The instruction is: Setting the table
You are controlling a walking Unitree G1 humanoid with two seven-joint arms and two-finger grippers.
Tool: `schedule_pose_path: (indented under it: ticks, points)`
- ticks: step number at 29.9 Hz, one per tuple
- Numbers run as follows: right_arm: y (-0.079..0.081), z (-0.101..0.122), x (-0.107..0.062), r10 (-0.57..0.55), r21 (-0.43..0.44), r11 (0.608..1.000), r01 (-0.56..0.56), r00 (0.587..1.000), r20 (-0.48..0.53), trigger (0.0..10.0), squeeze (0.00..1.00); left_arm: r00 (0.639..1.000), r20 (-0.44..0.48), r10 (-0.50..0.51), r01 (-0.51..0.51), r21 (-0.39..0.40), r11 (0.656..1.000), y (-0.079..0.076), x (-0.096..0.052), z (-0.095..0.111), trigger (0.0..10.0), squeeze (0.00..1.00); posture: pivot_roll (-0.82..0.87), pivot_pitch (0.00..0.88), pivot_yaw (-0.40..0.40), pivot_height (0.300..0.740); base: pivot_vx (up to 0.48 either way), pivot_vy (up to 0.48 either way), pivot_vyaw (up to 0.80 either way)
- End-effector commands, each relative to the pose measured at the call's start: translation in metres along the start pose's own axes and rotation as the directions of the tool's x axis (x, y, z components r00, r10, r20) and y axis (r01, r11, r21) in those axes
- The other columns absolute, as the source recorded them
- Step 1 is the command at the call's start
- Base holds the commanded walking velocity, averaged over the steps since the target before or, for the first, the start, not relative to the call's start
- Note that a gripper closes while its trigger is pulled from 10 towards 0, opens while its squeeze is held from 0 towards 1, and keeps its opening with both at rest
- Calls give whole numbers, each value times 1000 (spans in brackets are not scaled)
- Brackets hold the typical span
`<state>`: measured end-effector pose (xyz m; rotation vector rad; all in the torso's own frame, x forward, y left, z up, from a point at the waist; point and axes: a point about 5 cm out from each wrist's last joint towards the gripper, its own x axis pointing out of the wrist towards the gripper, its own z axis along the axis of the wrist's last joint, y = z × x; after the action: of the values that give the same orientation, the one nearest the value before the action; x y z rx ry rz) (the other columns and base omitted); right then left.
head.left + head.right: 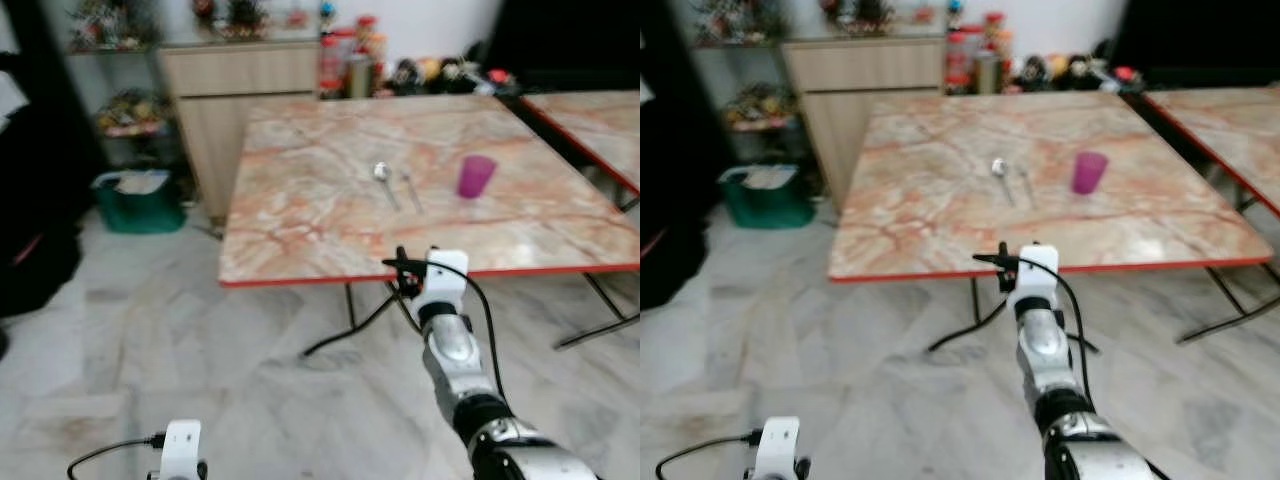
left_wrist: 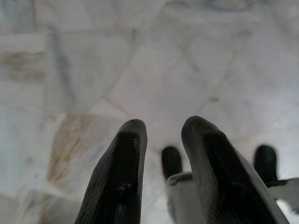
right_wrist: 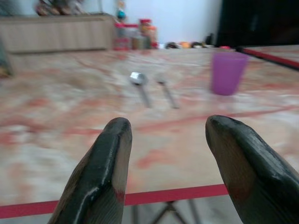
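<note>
A marble-patterned table (image 1: 300,200) with a red edge stands ahead. On it lie a metal spoon (image 1: 384,180) and a second thin utensil (image 1: 411,190) side by side, with a purple cup (image 1: 476,176) upright to their right. My right gripper (image 3: 168,128) is raised just short of the table's front edge, open and holding nothing. It points across the top toward the spoon (image 3: 139,81) and cup (image 3: 226,72). My left gripper (image 2: 161,128) hangs low over the tiled floor, its fingers apart and empty.
A second red-edged table (image 1: 590,120) stands at the right. A wooden cabinet (image 1: 235,90) and several jars (image 1: 350,60) line the back wall. A green bin (image 1: 135,200) sits on the floor at left. Metal legs run under the table.
</note>
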<state>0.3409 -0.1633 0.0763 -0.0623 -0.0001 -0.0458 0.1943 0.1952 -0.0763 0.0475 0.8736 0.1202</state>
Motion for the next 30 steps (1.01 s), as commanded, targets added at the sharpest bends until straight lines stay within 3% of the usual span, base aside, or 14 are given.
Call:
schedule_pose_path:
  ticks: [1, 30]
  points:
    - [14, 6, 3, 32, 17, 999, -33, 999, 18, 10000, 0, 999, -21, 26, -26, -7, 1000, 9, -1, -6, 10000, 0, 26, 0, 4, 740, 382, 0, 0]
    - [18, 9, 5, 33, 47, 998, -34, 999, 24, 10000, 0, 999, -25, 27, -27, 7, 1000, 11, -1, -6, 10000, 0, 31, 0, 8, 740, 379, 0, 0]
